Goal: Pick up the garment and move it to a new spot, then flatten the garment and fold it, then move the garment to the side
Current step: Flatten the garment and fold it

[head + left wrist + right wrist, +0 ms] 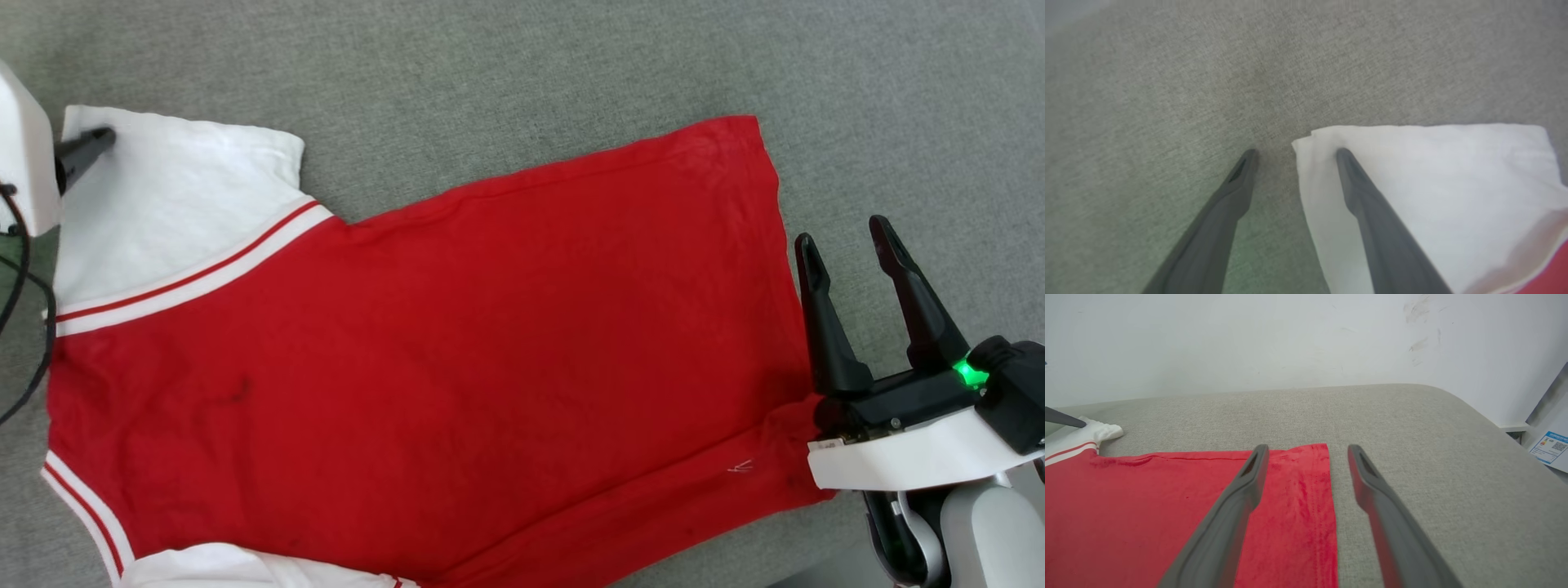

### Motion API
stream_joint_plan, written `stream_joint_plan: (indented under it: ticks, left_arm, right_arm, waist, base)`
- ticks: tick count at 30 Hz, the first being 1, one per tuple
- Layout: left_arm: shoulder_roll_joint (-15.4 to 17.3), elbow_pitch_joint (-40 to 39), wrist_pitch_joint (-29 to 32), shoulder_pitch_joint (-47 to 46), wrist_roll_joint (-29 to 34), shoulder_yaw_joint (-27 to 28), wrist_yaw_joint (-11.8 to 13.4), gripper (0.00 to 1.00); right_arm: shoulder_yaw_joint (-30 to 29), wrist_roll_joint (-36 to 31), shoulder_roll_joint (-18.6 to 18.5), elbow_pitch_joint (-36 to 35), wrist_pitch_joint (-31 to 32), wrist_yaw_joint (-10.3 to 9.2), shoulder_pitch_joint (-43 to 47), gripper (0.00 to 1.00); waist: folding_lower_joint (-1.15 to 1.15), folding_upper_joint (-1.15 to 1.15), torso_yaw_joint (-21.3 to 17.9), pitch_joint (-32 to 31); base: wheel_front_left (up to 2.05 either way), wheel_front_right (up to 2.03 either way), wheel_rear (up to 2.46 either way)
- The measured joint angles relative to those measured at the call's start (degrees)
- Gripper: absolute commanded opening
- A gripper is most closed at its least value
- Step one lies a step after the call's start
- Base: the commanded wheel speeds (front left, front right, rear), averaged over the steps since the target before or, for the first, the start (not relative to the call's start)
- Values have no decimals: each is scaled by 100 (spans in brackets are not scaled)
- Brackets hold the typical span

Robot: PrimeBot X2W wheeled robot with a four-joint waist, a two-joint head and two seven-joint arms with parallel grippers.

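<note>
The garment (457, 351) lay flat on the grey fabric-covered bench (522, 73), plain red side up, collar end to the left and hem (788, 269) to the right. My right jaws stood spread and held nothing, straddling the near part of that hem: one finger (826, 327) over the red cloth, the other over bare bench just right of it. My left jaws were spread too, at the far left corner of the white sleeve (171, 204). The left wrist view showed one finger (1372, 212) lying over the sleeve and its mate over bare grey fabric, with the sleeve's edge between them; I could not tell whether the tip pressed the cloth. Bare bench ran along the whole far side of the garment and to the right of the hem. A second white sleeve (237, 565) ran off the near edge of the head view. The right wrist view added the bench's rounded far right corner, the white wall (1249, 343) behind it and a printed sheet (1549, 447) beyond the right edge.
</note>
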Motion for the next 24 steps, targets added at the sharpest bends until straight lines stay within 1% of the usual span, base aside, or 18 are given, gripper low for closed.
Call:
stream_joint_plan:
  ticks: [6, 8, 11, 16, 20, 24]
  left_arm:
    - [-12, 194, 109, -90, -129, -48, -103, 100]
    - [-37, 221, 133, -100, -221, -48, -147, 0]
    - [-93, 226, 89, -109, -312, -49, -200, 0]
    - [-243, 230, -435, -30, -241, -93, -259, 0]
    - [-344, 34, -996, 26, -80, -99, -304, 0]
    - [-380, -359, -1215, 144, -37, -235, -337, 0]
  right_arm:
    - [16, -2, 0, -43, 2, 0, -18, 100]
    - [8, -11, 0, -42, 2, 0, -18, 100]
    - [-7, -27, 2, -29, 12, 0, -24, 100]
    - [-47, -75, -48, -3, 153, 0, -91, 100]
    - [-101, -137, -196, 79, 448, 0, -91, 100]
    - [-79, -140, -461, 96, 931, 0, -88, 100]
  waist:
    - [0, 0, -44, 114]
    - [-1, 0, -31, 138]
    - [0, 0, 5, 138]
    - [0, 0, 89, 1]
    - [0, 0, 175, -222]
    - [0, 0, 319, -494]
  base:
    - [0, 0, 0]
    - [0, 0, 0]
    - [0, 0, 0]
    - [0, 0, 0]
    - [0, 0, 0]
    - [0, 0, 0]
